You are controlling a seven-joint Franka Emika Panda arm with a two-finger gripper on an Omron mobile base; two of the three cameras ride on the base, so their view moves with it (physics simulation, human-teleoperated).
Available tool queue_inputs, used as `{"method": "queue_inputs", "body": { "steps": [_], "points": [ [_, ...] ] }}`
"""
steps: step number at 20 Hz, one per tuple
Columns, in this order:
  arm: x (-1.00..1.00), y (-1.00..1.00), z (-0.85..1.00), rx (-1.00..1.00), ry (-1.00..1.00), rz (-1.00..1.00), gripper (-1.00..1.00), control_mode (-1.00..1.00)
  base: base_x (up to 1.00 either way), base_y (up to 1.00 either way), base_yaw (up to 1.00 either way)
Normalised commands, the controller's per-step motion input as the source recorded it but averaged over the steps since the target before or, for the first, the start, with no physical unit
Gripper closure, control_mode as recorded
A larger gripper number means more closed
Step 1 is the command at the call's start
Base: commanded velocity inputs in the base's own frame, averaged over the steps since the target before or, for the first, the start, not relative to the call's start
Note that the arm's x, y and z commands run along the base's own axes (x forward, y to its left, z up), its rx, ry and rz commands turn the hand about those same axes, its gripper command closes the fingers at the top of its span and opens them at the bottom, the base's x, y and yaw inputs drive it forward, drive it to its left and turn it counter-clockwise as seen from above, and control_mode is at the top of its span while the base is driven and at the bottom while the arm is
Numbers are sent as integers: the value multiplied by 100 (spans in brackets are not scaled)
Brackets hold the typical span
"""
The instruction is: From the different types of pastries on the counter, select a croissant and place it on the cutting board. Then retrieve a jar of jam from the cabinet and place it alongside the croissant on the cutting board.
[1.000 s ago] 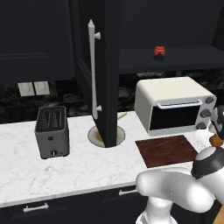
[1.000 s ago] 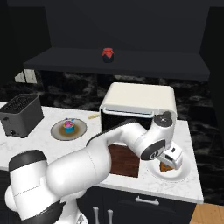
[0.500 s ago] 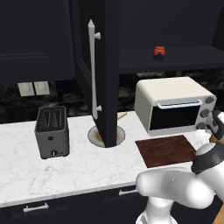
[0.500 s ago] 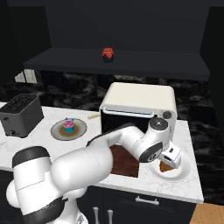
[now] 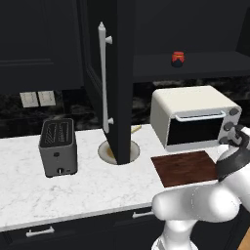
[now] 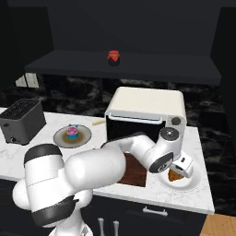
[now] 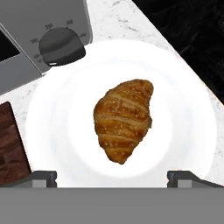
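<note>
A golden-brown, ridged croissant (image 7: pixel 124 119) lies at the centre of a round white plate (image 7: pixel 183 131) on the white marble-look counter (image 5: pixel 88 188), seen from directly above through the hand camera. The robot's two-finger gripper (image 6: pixel 183 167) hovers over it with its jaws spread wide and nothing between them; the dark fingertips (image 7: pixel 43 177) sit at 7 and 5 o'clock of the pastry, clear of it. At 11 o'clock of the plate stands the cream toaster oven (image 6: pixel 147 113), one dark dial overhanging the rim. The flat dark reddish-brown wooden cutting board (image 5: pixel 185 167) lies bare at 9 o'clock of the plate, just beside it. On the shelf of the open black wall cabinet (image 5: pixel 119 73) rests a small red-topped jar of jam (image 6: pixel 113 57). A pink-frosted cupcake (image 6: pixel 72 132) sits on a second plate, right of a grey slot toaster (image 5: pixel 57 146).
</note>
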Motion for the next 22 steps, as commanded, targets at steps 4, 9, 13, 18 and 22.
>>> {"method": "queue_inputs", "body": {
  "steps": [4,9,13,18,22],
  "points": [
    [33,-5,-17,0,0,0,-100,-100,0,0,0],
    [24,-22,-19,0,0,0,-100,-100,0,0,0],
    [3,-33,-17,0,1,0,-100,-100,0,0,0],
    [0,-30,-10,0,2,0,-100,-100,0,0,0],
    [2,-12,-5,0,2,0,-100,-100,0,0,0]
  ]
}}
